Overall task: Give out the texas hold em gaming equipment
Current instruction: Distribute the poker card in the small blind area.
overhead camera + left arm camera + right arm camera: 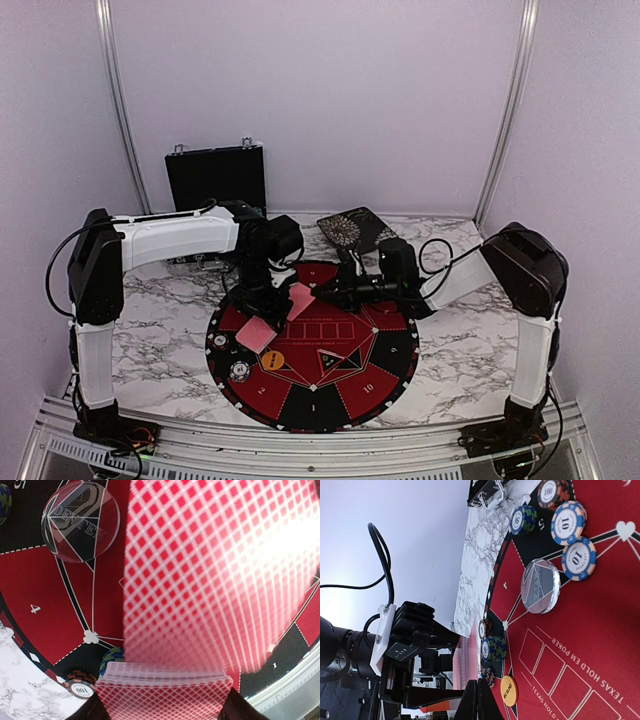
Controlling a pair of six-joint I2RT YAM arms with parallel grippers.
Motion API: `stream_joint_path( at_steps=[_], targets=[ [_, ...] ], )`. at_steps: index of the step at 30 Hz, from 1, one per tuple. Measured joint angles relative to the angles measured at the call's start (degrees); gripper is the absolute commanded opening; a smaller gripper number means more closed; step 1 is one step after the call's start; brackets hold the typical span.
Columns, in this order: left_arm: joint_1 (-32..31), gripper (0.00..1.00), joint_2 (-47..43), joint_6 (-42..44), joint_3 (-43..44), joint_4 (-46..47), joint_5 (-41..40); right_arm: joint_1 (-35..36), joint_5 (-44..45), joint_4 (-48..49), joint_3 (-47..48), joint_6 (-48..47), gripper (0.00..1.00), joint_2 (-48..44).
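Stack of lattice-backed red cards [165,692] hangs near clear round disc [80,520].

Left arm [170,240] folded in from the left, forearm level, wrist pointing down; left gripper [265,293] clamped part-way around card deck [165,695] (a finger on either side). Right arm [455,280] stretched low toward it, right gripper [322,293] pinched flat on lifted card [300,300].
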Motion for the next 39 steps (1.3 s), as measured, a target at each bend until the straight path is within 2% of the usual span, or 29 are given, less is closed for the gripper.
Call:
stream_joint_path(
  at_steps=[15, 29, 37, 39],
  targets=[
    [0.0, 0.42, 1.0, 0.0, 0.0, -0.1, 0.0, -7.1, 0.1, 1.9, -9.3, 0.0, 0.0, -6.6],
    [0.0, 0.41, 1.5, 0.0, 0.0, -0.1, 0.1, -25.2, -1.7, 3.0, -29.4, -2.7, 0.0, -16.7],
    [0.0, 0.41, 2.3, 0.0, 0.9, -0.2, 0.3, -27.5, -1.8, 0.6, -29.7, -6.9, 0.0, -16.4],
    [0.0, 0.41, 2.4, 0.0, 0.9, -0.2, 0.4, -27.5, -1.6, -0.2, -29.4, -7.9, 0.07, -15.8]
  ],
)
